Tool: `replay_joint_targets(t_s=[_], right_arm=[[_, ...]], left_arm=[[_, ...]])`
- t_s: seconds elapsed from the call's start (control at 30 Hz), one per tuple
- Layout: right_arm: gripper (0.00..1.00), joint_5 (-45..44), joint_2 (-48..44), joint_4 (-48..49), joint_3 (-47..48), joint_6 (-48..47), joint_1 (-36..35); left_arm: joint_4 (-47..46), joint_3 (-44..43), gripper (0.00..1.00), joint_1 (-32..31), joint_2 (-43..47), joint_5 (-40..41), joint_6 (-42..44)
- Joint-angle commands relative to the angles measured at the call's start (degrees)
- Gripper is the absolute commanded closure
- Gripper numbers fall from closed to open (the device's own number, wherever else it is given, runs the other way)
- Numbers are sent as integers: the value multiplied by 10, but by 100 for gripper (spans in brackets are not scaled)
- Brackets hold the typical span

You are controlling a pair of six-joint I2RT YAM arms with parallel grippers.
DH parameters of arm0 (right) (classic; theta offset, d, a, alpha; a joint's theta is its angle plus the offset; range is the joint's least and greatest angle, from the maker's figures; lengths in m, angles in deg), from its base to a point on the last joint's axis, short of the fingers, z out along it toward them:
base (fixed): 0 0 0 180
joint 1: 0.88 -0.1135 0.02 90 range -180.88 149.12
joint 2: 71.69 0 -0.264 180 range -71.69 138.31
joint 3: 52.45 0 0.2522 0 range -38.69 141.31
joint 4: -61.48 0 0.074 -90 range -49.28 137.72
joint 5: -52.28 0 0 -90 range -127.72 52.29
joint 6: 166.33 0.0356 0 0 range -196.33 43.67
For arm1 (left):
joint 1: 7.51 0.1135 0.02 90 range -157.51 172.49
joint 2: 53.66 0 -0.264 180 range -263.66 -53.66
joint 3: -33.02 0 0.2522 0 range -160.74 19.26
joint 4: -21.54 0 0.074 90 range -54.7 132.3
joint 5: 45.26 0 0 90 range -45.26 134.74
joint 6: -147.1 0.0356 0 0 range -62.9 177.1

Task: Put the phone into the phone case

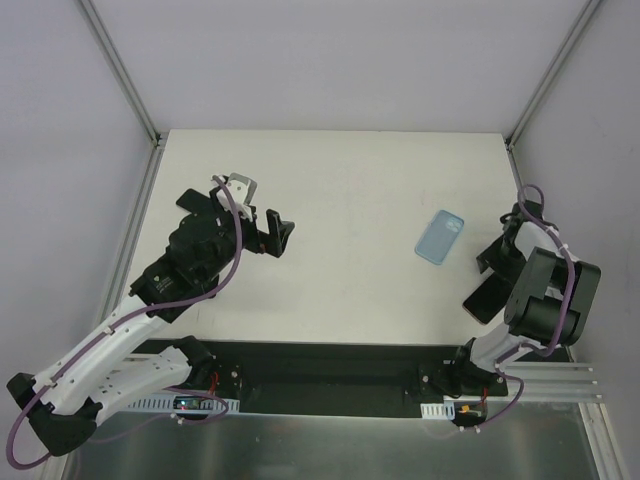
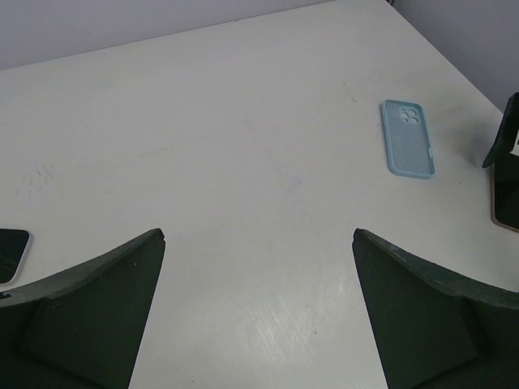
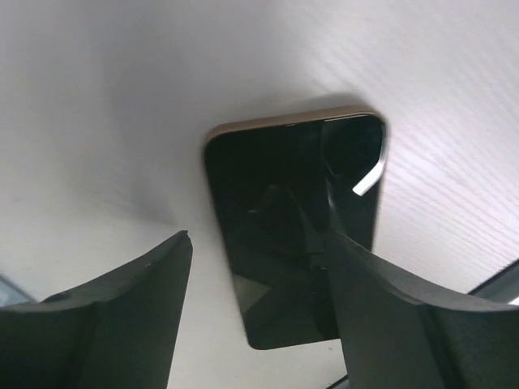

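The right pincer (image 3: 258,243) stands partly open over the black, tan-edged slab phone (image 3: 276,186), which lies flat on the white bench (image 1: 350,180). One finger (image 3: 405,316) overlaps the phone's side, though contact is unclear, and the other stands clear of it. The left pincer (image 2: 258,235) gapes wide and holds nothing. The pale blue rectangular phone case (image 1: 440,237) lies near the phone.

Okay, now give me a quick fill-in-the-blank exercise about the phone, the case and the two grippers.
1. The case is light ___.
2. The phone lies under the right gripper, screen facing ___.
3. The left gripper stands wide ___, holding nothing.
Missing words: blue; up; open.
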Motion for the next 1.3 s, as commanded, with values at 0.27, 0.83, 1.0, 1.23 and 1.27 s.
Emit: replay_joint_targets(t_s=[0.27, 0.83, 1.0, 1.23, 1.27], right_arm=[[4, -50, -27, -45, 22, 24, -44], [4, 47, -37, 27, -45, -21, 30], [2, 47, -5, 15, -28, -31, 31], [4, 69, 15, 10, -14, -40, 32], [9, 73, 20, 13, -14, -43, 31]], left_arm=[[-17, -3, 1, 0, 14, 8, 5], [-17, -3, 1, -1, -7, -6, -4], [-16, -4, 1, -1, -22, -12, -8], [-16, -4, 1, 0, -37, -7, -12], [-16, -3, 1, -1, -41, -6, -12]])
